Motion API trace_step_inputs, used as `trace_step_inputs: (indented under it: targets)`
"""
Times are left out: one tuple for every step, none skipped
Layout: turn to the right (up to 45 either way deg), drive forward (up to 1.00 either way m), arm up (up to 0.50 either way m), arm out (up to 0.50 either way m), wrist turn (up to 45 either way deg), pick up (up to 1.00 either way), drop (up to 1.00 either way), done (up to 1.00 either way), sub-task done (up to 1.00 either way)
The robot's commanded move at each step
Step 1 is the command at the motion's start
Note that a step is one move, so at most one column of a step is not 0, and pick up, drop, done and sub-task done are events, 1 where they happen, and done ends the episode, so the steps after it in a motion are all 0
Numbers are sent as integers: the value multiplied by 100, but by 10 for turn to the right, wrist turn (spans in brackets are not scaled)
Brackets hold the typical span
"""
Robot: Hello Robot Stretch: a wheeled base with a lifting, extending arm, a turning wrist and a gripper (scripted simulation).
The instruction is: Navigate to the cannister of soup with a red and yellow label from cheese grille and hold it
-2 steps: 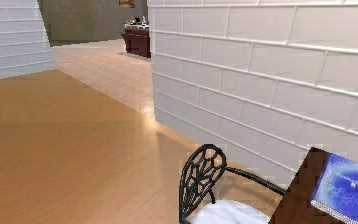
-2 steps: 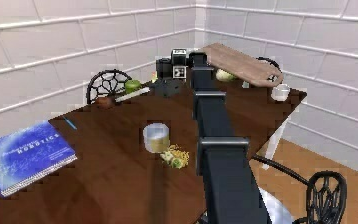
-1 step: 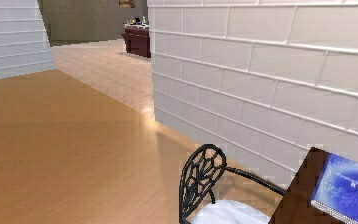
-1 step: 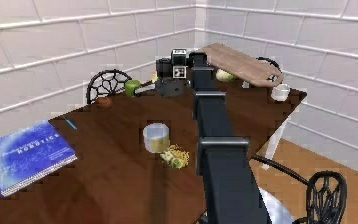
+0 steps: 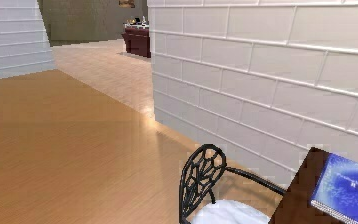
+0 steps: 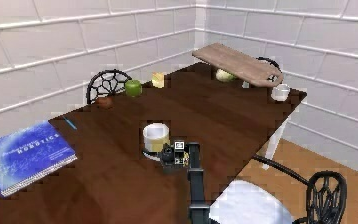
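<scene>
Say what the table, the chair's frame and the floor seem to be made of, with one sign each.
Table: probably dark wood, satin; faint grain. Chair frame: likely black metal; thin scrolled bars. Floor: light wood planks, glossy; it mirrors the wall.

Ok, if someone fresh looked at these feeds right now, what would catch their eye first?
In the arm side view, the dark wooden table dominates, with a bright blue book at the view's left and a green apple near the far edge. Mid-table, a pale can-like thing stands right at the pincer; whether it is held cannot be told. The forward view's white brick wall also stands out.
</scene>
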Motion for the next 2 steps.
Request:
trace_step_inputs:
  targets:
    - [0,0,0,0,0,100,0,0,0]
    - [0,0,10,0,0,0,0,0,0]
